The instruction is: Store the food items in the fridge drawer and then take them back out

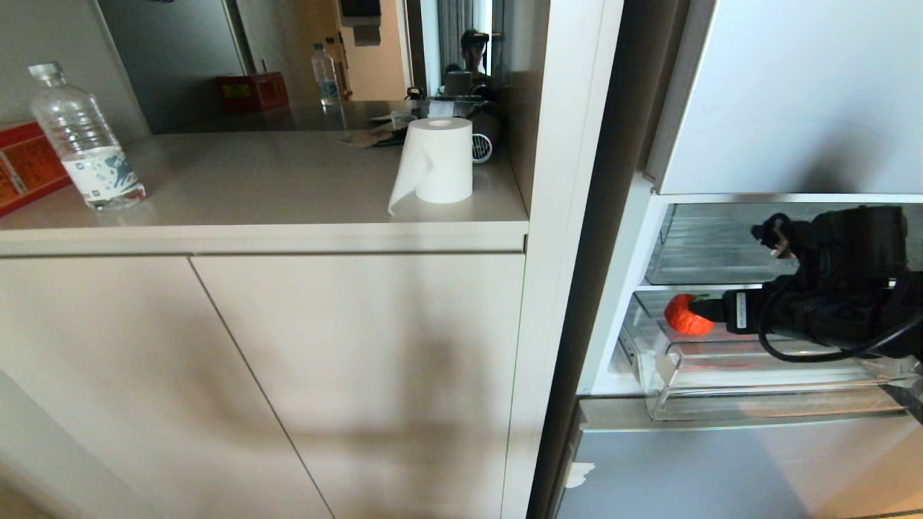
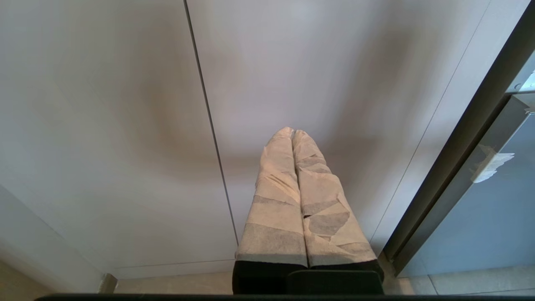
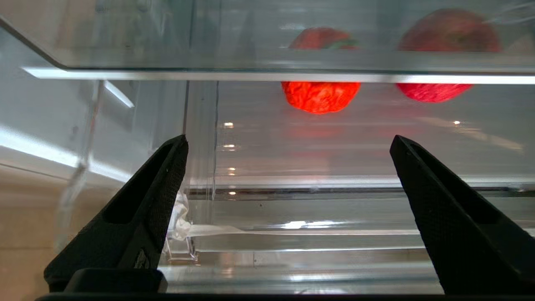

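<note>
Right wrist view: the right gripper [image 3: 288, 184] has its black fingers [image 3: 154, 196] spread wide and empty, aimed into the fridge drawer [image 3: 292, 234].

Beyond the fingertips, at the far side of the clear drawer, the bumpy tangerine [image 3: 319, 94] sits left of the red apple [image 3: 432, 90], well apart from both fingers. So storing looks done, and taking the fruit back out looks not yet begun; the drawer stands pulled out. In the head view the right arm hides the apple and most of the drawer, and only the tangerine shows at the drawer's left end. A clear shelf edge cuts across both fruits, blurring their tops. The left gripper [image 2: 292, 136], fingers pressed together, hangs parked before the cabinet door [image 2: 104, 125].
</note>
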Robot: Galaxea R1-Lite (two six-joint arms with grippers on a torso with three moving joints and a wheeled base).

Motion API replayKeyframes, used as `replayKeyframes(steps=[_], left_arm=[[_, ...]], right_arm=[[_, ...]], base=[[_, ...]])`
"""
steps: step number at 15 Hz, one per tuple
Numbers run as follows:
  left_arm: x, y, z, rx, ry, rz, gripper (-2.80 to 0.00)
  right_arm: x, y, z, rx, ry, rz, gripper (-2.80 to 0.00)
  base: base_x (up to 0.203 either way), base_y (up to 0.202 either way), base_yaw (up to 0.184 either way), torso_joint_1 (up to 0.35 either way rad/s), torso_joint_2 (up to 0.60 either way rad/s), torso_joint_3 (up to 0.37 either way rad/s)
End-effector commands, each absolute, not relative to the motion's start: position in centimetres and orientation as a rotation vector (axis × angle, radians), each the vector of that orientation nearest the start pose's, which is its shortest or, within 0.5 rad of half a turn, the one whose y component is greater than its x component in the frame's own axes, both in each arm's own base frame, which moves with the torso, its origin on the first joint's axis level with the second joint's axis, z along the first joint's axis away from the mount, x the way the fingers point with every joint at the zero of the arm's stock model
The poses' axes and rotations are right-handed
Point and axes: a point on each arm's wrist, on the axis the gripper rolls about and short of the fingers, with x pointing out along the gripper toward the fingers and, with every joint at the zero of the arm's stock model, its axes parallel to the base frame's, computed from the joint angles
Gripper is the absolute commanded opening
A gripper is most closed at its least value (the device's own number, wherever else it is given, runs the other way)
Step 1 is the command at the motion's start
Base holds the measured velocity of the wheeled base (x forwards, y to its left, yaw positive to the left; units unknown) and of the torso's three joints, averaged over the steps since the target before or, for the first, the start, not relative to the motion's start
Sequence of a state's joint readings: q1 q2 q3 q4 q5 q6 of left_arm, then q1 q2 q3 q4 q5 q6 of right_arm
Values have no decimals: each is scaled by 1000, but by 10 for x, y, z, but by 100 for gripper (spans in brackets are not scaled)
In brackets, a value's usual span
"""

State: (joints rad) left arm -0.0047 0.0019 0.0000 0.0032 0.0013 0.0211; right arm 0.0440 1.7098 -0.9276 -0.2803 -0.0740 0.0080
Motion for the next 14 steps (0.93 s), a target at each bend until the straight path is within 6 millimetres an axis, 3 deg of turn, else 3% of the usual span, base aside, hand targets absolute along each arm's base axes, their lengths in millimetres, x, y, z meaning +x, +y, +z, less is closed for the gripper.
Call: replayKeyframes(steps=[1, 5, 11, 14], left_arm=[[-23, 0, 75, 21, 6, -3, -280], [-23, 0, 75, 21, 6, -3, -280], [-23, 0, 75, 21, 6, -3, -280], [-23, 0, 75, 21, 6, -3, -280]], right_arm=[[319, 11, 165, -27, 550, -36, 0], [300, 9, 175, -30, 707, -40, 0], [228, -5, 219, 6, 750, -71, 0], [246, -6, 202, 13, 823, -70, 0]], base=[[0, 0, 0, 0, 0, 0], [0, 0, 0, 0, 0, 0], [0, 0, 0, 0, 0, 0], [0, 0, 0, 0, 0, 0]])
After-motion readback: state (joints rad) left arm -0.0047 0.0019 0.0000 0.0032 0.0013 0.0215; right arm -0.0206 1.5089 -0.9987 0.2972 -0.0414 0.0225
